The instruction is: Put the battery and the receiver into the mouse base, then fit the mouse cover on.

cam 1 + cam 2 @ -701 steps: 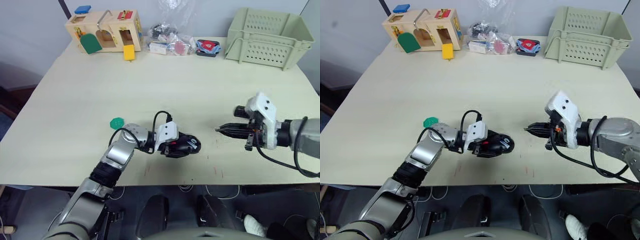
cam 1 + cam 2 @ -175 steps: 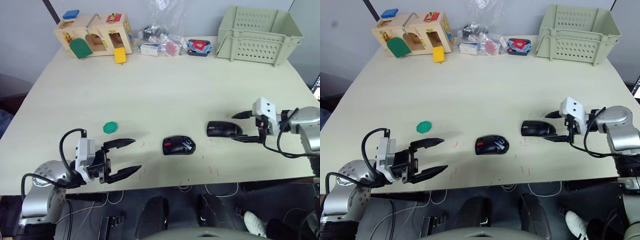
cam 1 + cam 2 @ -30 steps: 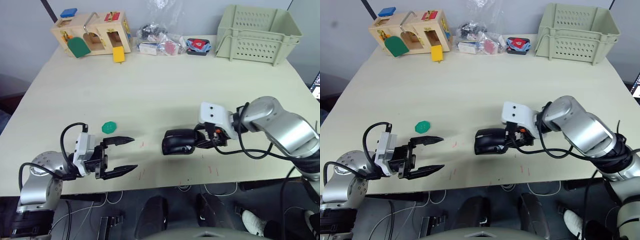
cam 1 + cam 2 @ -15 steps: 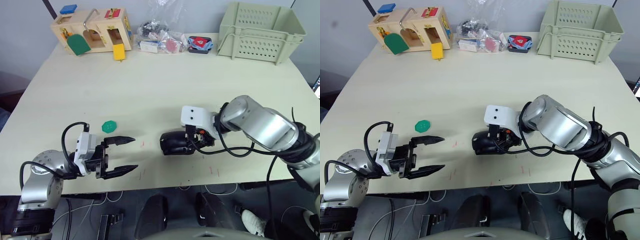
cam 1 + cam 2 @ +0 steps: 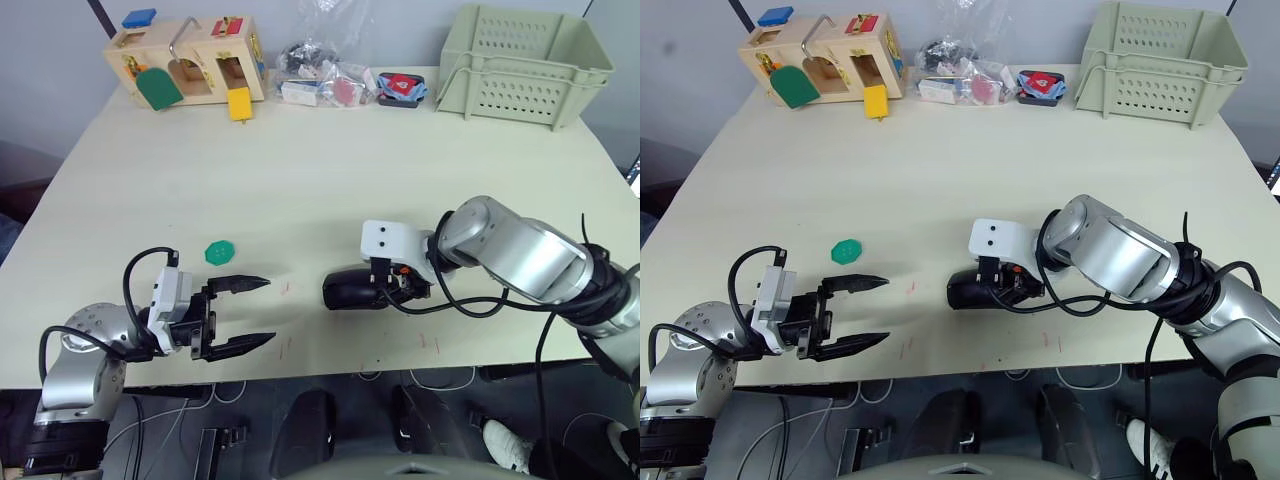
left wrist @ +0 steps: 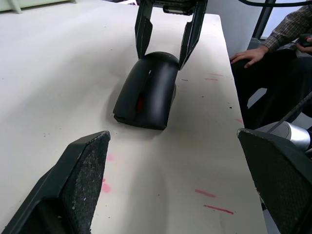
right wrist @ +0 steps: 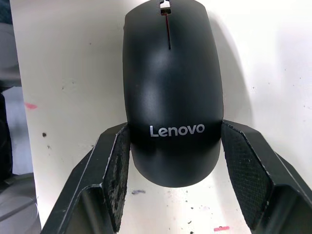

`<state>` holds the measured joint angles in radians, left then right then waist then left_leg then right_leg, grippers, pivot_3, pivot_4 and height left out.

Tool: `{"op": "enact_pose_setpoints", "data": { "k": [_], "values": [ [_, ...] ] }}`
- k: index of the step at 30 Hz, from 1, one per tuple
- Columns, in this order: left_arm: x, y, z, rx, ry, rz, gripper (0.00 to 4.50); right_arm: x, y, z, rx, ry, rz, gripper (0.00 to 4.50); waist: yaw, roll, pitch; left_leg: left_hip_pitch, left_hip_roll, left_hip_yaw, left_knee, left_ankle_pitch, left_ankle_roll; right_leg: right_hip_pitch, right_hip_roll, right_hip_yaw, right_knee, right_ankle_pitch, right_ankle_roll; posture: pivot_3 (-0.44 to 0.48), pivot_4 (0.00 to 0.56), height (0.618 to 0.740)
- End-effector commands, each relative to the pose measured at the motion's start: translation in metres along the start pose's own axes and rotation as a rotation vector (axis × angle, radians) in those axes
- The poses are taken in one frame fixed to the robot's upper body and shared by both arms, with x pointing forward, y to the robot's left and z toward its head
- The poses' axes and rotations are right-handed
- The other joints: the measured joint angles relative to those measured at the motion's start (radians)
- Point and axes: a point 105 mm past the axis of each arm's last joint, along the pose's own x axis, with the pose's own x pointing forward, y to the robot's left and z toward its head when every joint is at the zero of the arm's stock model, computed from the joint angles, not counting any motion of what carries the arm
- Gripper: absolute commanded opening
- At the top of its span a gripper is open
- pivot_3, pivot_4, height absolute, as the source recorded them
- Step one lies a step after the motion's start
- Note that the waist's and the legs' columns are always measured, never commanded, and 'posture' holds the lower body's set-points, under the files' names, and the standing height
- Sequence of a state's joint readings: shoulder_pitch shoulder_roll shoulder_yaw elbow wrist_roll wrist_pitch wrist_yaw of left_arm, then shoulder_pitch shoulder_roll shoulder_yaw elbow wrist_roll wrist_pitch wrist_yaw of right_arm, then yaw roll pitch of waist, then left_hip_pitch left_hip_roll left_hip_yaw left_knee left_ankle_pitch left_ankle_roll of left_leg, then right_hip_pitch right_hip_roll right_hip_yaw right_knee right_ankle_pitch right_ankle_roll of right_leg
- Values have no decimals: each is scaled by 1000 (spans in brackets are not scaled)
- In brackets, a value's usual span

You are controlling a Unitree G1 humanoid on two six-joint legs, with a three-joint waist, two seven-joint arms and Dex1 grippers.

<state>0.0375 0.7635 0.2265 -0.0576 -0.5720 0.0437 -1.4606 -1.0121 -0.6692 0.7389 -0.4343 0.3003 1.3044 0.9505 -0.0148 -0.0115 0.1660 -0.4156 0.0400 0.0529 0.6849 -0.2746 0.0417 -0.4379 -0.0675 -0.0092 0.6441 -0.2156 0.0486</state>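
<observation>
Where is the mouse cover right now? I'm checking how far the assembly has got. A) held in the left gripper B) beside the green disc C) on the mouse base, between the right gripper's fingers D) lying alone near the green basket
C: the mouse cover sits on the mouse, with the right gripper straddling its rear end; the left gripper is open, apart.

The mouse cover [image 7: 168, 92] hides the mouse base's cavity; its contents cannot be told.

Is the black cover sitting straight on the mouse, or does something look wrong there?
The mouse cover looks evenly seated, with no visible tilt. The right claw straddles its rear end. The only marks are small red streaks and dark specks on the table.
</observation>
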Motion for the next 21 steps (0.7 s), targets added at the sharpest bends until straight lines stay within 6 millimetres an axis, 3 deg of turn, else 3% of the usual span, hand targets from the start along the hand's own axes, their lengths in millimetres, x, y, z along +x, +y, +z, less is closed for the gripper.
{"op": "enact_pose_setpoints", "data": {
  "k": [1, 21],
  "values": [
    [-3, -1, 4, 25, 0, -7, 4500, -4, -2, -1, -14, 2, -30, 2309, 0, 0, 0, 0, 0, 0, 0, 0, 0, 0, 0, 0, 0, 0, 0, 0, 150, 740],
    [-2, 0, 4, 21, 1, -12, 4500, 7, -3, -8, -21, -20, -10, 2309, 0, 0, 0, 0, 0, 0, 0, 0, 0, 0, 0, 0, 0, 0, 0, 0, 150, 740]
  ]
}}
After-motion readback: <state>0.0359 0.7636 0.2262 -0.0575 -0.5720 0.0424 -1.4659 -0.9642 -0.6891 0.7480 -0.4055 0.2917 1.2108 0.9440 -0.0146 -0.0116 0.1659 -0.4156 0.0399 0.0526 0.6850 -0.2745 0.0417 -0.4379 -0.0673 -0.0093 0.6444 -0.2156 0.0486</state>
